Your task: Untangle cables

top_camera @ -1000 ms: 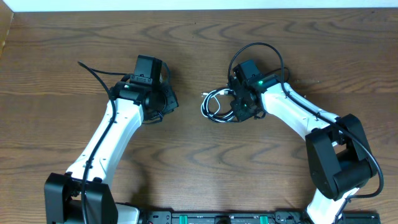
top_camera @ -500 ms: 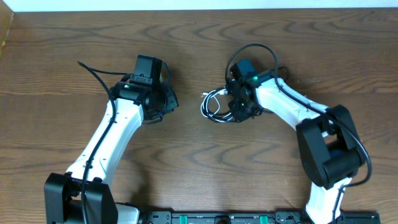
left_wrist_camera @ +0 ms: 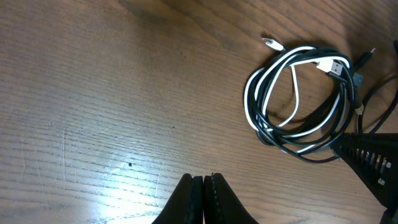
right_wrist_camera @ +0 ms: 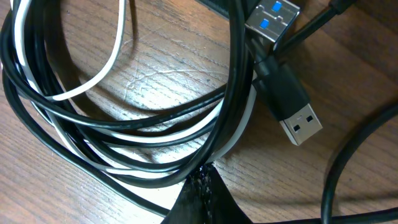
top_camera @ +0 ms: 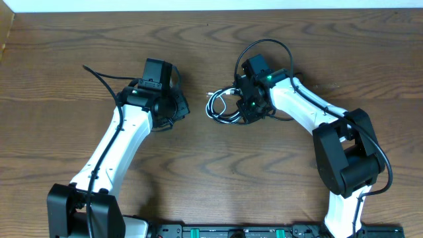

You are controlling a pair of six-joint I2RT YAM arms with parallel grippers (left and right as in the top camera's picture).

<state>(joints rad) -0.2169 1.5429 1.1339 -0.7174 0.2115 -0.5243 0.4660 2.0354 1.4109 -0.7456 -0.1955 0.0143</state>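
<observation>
My left hand is pressed together with nothing between its tips. It hangs over bare worktop, low in the middle of the left wrist view. The cables lie well apart from it, just right of centre in the overhead view. They are wound together in one loose coil of black strands with a white one running through them.

From my left wrist the coil fills the upper right of the frame. A small white plug pokes out at its top left, and a larger plug lies across its top right.

My right hand is also pressed together. Its tips come up from the bottom middle of the right wrist view and touch the lower edge of the coil, where black and white strands cross. I cannot tell whether a strand is caught between them.

To the right of the coil in that view, a black plug with a silver end lies flat on the wood. Another plug with blue inserts sits at the top edge.
</observation>
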